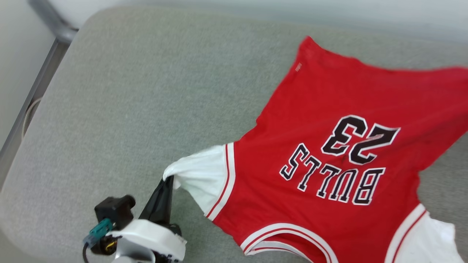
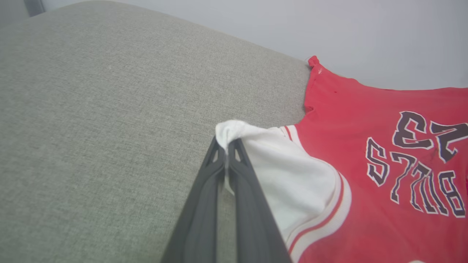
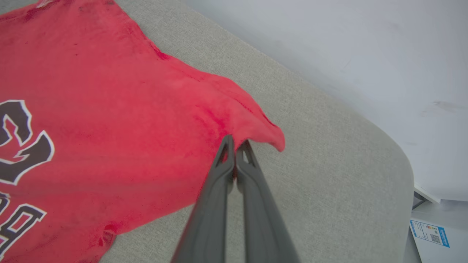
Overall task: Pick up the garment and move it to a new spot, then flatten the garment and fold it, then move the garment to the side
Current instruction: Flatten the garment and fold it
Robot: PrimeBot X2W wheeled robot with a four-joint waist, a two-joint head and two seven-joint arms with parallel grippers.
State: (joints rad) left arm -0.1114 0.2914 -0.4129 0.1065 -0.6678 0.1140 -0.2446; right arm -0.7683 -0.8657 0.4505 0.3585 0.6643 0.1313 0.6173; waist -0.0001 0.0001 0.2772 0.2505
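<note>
Garment (image 1: 310, 109) lies spread, lettering up, toward the right of the grey cushion (image 1: 139, 91); left gripper (image 2: 227, 148) is pinched tight on the very tip of the white sleeve (image 2: 292, 182); right gripper (image 3: 236, 144) is clamped on a small fold at the red side edge; both holds look thin, so a hard tug could slip the cloth free; uneven pulling would likely skew or bunch the shirt rather than flatten it; its far corner sits close to the cushion's back edge and might slide off
</note>
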